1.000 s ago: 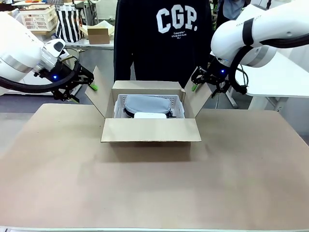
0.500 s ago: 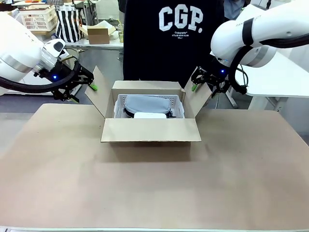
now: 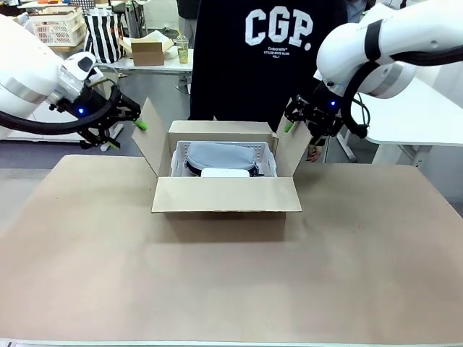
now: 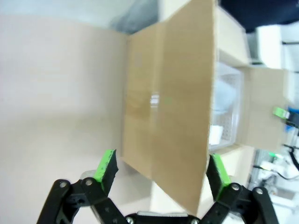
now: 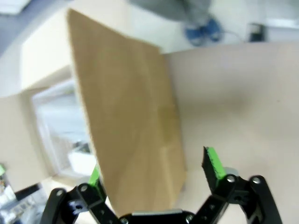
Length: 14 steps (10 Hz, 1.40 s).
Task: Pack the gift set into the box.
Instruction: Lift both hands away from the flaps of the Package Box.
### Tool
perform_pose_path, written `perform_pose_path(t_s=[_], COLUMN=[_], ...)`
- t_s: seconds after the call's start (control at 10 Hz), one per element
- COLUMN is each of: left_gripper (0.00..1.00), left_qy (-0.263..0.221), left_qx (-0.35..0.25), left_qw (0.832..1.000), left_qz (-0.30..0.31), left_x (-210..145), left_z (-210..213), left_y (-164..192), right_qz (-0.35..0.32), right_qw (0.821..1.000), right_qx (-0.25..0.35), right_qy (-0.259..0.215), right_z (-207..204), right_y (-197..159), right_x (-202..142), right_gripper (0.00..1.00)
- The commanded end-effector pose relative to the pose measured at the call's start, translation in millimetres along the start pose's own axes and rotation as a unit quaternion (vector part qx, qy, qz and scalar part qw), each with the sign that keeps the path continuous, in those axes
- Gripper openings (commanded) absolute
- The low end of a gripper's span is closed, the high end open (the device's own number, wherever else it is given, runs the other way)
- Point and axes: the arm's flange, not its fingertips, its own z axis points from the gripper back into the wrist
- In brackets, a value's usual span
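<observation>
Left gripper (image 4: 161, 167) and right gripper (image 5: 154, 168) both gape wide, each straddling a raised side flap of the box (image 3: 224, 195) on the table (image 3: 217, 289), the gift set (image 3: 221, 157) lying inside.

Bright, even overhead light; soft shadow before the box (image 3: 226, 195); wrist views blurred (only the grippers sharp there), front crisp.

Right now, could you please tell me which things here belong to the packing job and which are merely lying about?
Job: box; gift set inside it; left gripper and right gripper, each open astride a side flap.
Lying about, behind the table: small carton; striped bag; pale crate; cup.
</observation>
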Motion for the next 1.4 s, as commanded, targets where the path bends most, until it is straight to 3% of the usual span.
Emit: perform_pose_path(t_s=[0.0,0.2,0.4,0.5,0.6,0.7,0.8,0.9,1.0,1.1,1.3], left_gripper=[1.00,1.00,1.00,1.00,1.00,1.00,1.00,1.00,1.00,1.00,1.00], left_qy=[0.010,0.015,-0.001,-0.001,0.022,0.095,0.158,0.190,0.084,0.084,0.084], left_qx=[-0.143,-0.293,-0.386,-0.395,-0.399,-0.380,-0.354,-0.308,-0.389,-0.389,-0.389], left_qw=[0.988,0.953,0.919,0.915,0.917,0.919,0.920,0.930,0.917,0.917,0.917], left_qz=[-0.059,-0.080,-0.086,-0.078,-0.013,0.036,0.059,0.057,0.031,0.031,0.031], left_x=[-24,-59,-83,-89,-80,-66,-54,-46,-86,-86,-86], left_z=[76,137,154,149,140,127,114,99,114,114,114], left_y=[7,29,54,66,74,76,74,69,88,88,88], right_qz=[0.008,-0.029,-0.056,-0.090,-0.119,-0.126,-0.127,-0.119,-0.116,-0.150,-0.150], right_qw=[0.987,0.947,0.918,0.905,0.902,0.908,0.911,0.914,0.930,0.905,0.905], right_qx=[0.162,0.320,0.391,0.416,0.416,0.399,0.389,0.382,0.346,0.395,0.395], right_qy=[-0.002,-0.007,-0.020,-0.028,-0.007,0.027,0.055,0.065,0.036,0.052,0.052], right_z=[95,196,227,223,205,183,165,153,142,149,149], right_y=[-27,-70,-122,-150,-174,-187,-192,-193,-184,-205,-205], right_x=[-17,-55,-82,-92,-94,-91,-88,-88,-86,-101,-101], right_gripper=[1.00,1.00,1.00,1.00,1.00,1.00,1.00,1.00,1.00,1.00,1.00])
